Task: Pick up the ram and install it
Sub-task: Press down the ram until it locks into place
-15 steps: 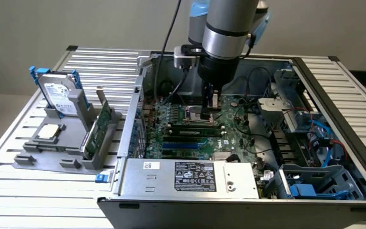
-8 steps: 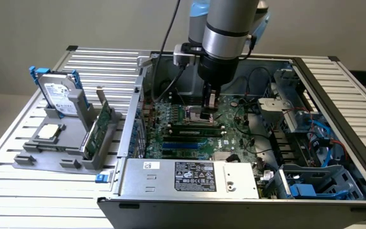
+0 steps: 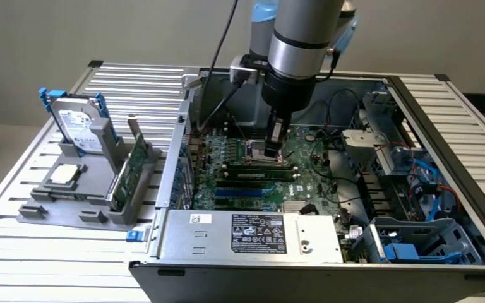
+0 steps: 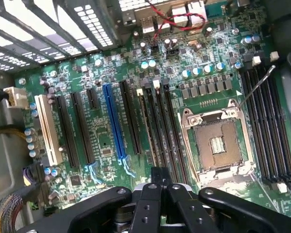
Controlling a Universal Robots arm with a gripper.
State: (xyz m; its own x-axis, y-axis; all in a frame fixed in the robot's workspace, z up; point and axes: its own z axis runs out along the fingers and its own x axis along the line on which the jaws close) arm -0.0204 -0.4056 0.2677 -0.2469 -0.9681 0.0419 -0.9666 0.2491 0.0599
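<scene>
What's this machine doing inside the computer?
A robot arm is reaching down into an open computer case, working on fitting a memory stick. Its gripper is shut and sits low over the motherboard, right above the long black memory slots beside the processor socket. A slim green memory stick, the ram, lies along the slots just beneath the gripper. On a grey stand outside the case sit a hard drive and an expansion card.

A green motherboard (image 4: 111, 63) carries black slots (image 4: 262, 126), one blue slot (image 4: 114, 124) and one white slot (image 4: 47, 131).
</scene>
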